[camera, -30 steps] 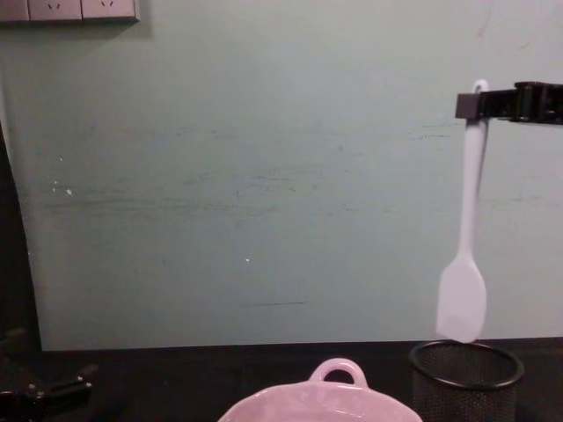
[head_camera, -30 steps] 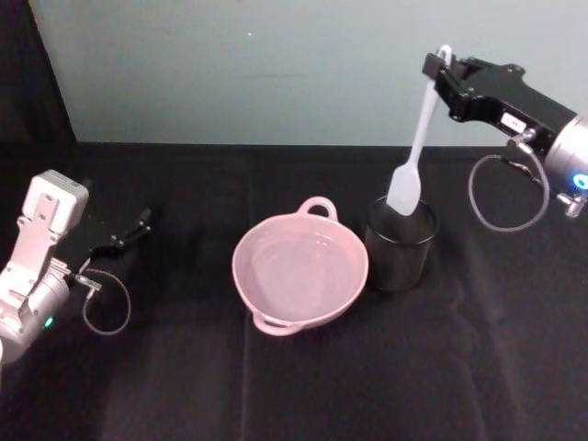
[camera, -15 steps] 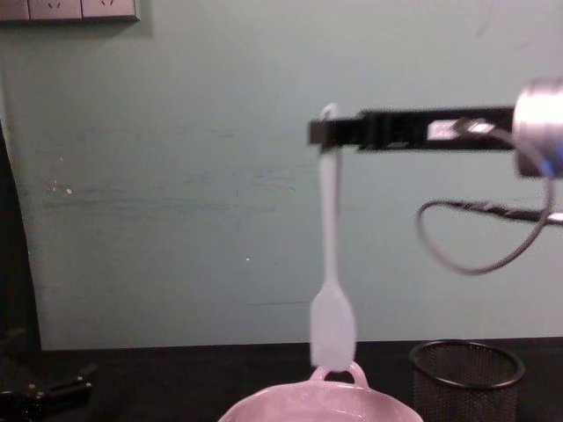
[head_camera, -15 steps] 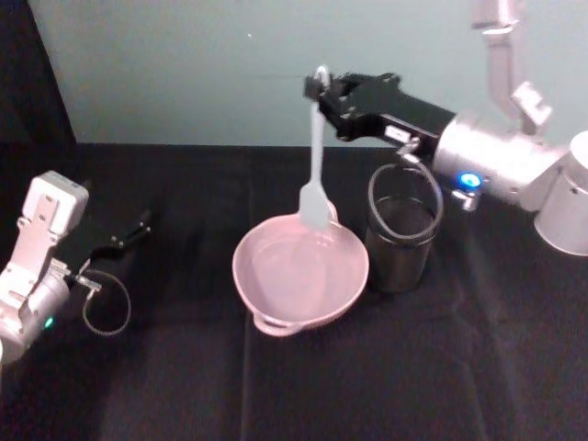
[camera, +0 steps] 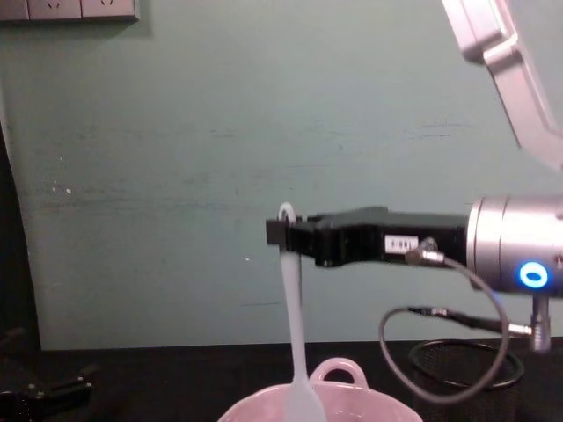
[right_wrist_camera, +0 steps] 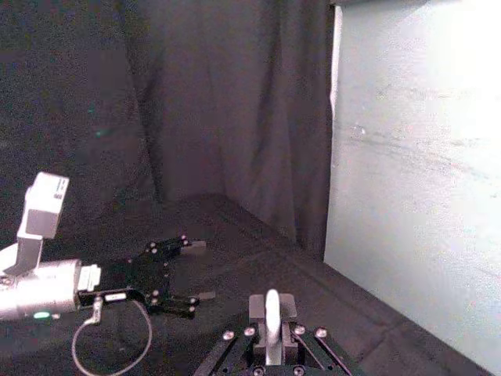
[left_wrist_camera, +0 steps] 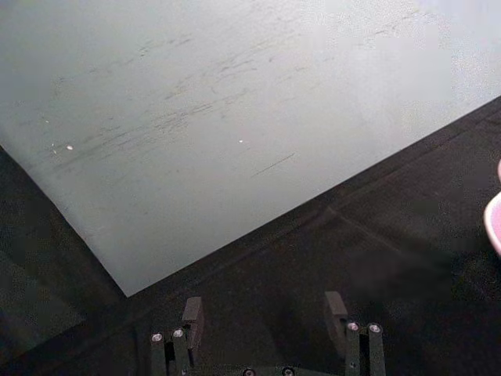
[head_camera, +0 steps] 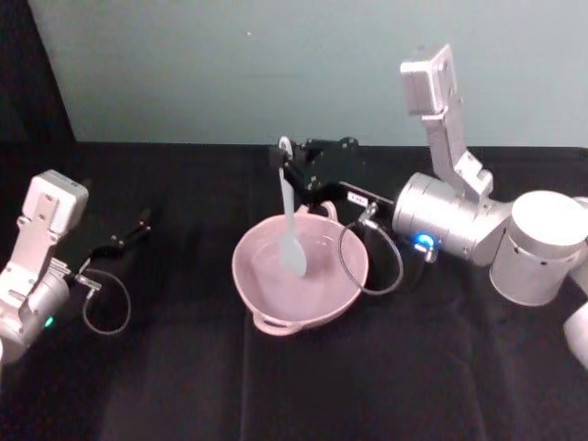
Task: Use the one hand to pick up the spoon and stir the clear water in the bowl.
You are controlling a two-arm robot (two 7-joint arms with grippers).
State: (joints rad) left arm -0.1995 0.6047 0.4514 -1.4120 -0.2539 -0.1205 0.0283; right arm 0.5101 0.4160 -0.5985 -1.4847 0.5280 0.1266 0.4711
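- Stirring well means slow circles: right pincer (head_camera: 287, 158), clenched on spoon (head_camera: 288, 207) top, should hold the blade in water (head_camera: 322, 266), off bowl (head_camera: 241, 285) wall.
- Left pincer (head_camera: 138, 225) sits parked, released.

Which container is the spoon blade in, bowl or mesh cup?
The pink bowl: the right gripper holds the spoon blade-down inside its rim; the mesh cup stands to its right.

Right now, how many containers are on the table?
2: the pink bowl in the middle, and the black mesh cup just to its right, partly behind the right arm. Others could be hidden behind that arm.
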